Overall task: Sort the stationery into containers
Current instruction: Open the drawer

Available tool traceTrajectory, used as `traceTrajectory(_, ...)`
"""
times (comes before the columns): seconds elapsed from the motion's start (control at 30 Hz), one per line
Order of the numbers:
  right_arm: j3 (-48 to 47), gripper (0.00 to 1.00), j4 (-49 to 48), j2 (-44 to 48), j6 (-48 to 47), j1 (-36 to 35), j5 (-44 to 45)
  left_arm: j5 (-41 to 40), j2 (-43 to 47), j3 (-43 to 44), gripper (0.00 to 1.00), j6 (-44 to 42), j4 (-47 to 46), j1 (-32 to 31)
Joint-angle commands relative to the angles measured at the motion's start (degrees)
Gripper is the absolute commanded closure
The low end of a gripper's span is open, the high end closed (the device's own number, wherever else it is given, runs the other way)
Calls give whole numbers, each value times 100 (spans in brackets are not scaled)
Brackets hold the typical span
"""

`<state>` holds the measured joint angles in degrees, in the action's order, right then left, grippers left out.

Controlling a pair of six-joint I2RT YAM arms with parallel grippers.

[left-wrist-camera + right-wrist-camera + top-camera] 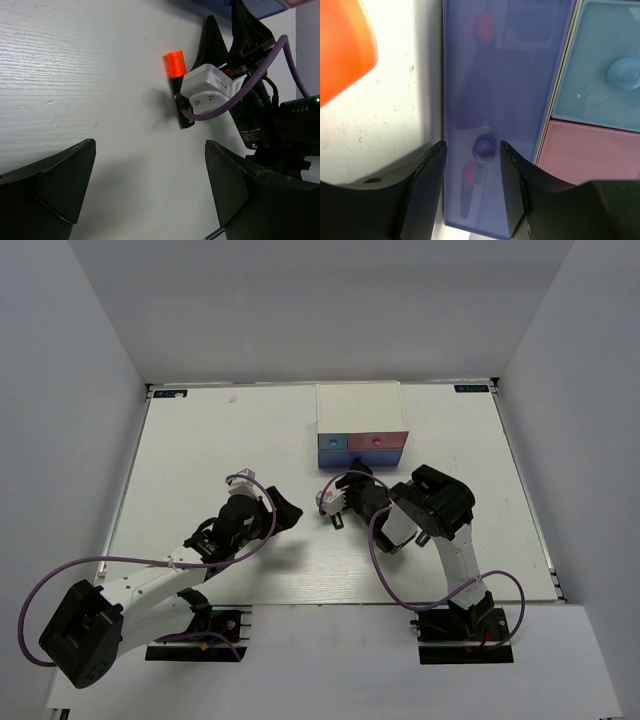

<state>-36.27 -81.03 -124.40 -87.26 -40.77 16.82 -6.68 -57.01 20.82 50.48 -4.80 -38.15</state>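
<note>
The white box [358,405] stands at the back middle with its blue [330,442] and pink [378,440] drawer fronts facing me. In the right wrist view my right gripper [472,146] is open, its fingers either side of the round knob [483,149] of the wide blue-purple drawer [510,75], not touching it. Pink and green caps [470,175] show faintly through that front. The orange-capped highlighter [175,64] lies on the table beside the right gripper [350,483]. My left gripper [150,142] is open and empty over bare table, short of the highlighter. No erasers show.
The blue drawer [610,65] and pink drawer [590,155] are shut above the wide one. Grey walls enclose the white table [200,460] on three sides. The left gripper [283,510] sits close to the left of the right arm's wrist [430,505].
</note>
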Motion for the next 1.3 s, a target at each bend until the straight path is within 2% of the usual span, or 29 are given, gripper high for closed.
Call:
traceTrajectory(0.0,41,47,-2593,-234,271,61,225,-71,24,10,0,-21,-153,45)
traceTrajectory(0.23,-143,47,-2277,-199,412,131,559,-71,-29,10,0,-21,-153,45)
traceTrajectory(0.57,-82,48,-2162,-164,491,140,436,-71,-29,10,0,-21,-153,45)
traceTrajectory(0.8,59,68,-2145,-76,561,140,296,-71,24,10,0,-21,-153,45)
traceTrajectory(0.93,181,93,-2328,-58,640,131,296,-123,24,10,0,-21,-153,45)
traceTrajectory(1.07,366,96,-2654,-67,579,114,243,-123,76,10,0,-21,-100,45)
traceTrajectory(1.27,674,94,-2725,74,684,96,304,-123,76,10,0,-21,-100,45)
